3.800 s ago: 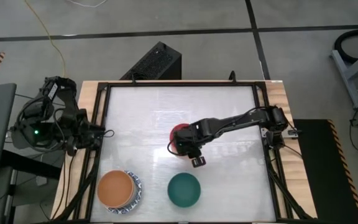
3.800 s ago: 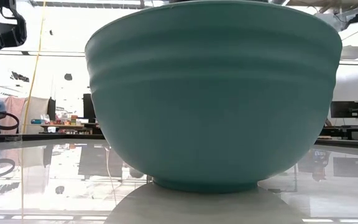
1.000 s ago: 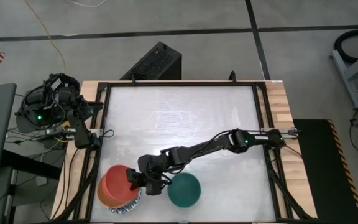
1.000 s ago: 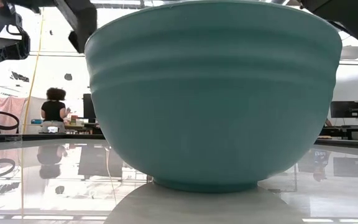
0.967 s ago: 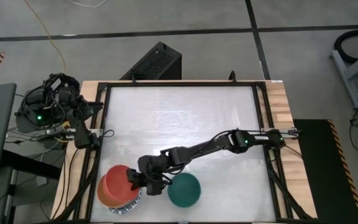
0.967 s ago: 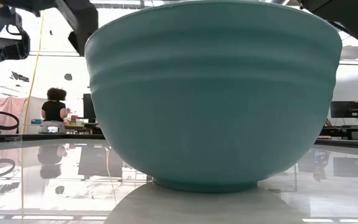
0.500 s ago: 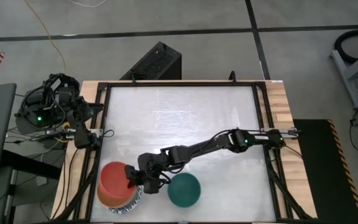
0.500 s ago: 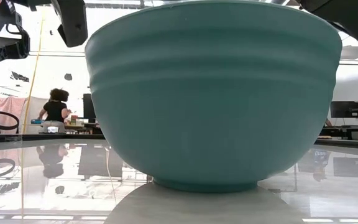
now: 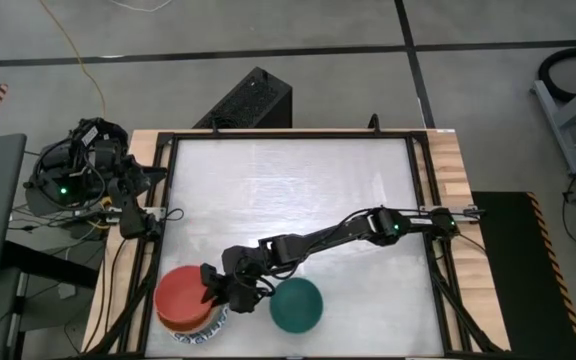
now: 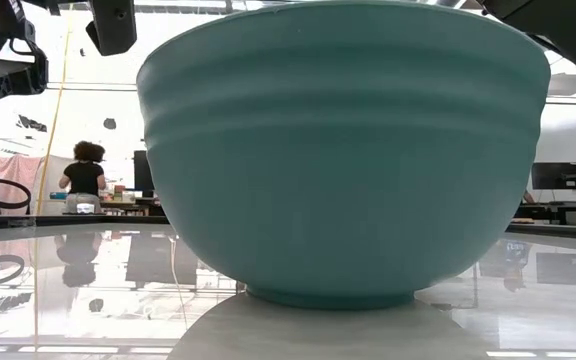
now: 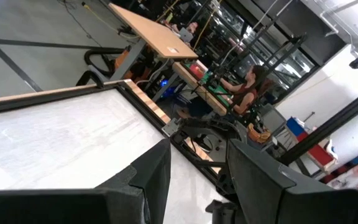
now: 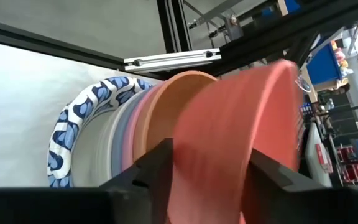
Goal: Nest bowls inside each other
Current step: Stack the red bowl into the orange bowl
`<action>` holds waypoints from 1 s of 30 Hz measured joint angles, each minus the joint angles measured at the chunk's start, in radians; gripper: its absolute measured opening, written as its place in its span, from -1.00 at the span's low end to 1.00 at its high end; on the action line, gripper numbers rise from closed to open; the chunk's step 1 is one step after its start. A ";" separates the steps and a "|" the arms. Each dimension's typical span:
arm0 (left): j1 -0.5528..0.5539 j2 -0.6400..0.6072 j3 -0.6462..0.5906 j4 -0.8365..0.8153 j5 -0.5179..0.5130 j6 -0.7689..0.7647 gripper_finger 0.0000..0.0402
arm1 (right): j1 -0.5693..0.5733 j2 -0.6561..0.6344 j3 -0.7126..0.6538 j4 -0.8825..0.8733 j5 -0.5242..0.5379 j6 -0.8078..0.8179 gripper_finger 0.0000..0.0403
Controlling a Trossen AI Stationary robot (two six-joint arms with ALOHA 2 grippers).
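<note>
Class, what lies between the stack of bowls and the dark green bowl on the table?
High view: the right claw, at the red bowl's rim, beside the green bowl.

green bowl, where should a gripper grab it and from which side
Take the green bowl by its rim, coming down from above with one finger inside and one outside. It stands upright and mouth-up, and the wall flares wide, so the thin rim is likely the only graspable part.

No text, label, brand, number or sign can be read on anything here.
</note>
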 joint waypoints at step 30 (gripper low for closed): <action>0.000 0.000 0.000 0.000 0.003 -0.002 -0.26 | 0.071 -0.048 0.014 0.020 0.198 -0.039 -0.05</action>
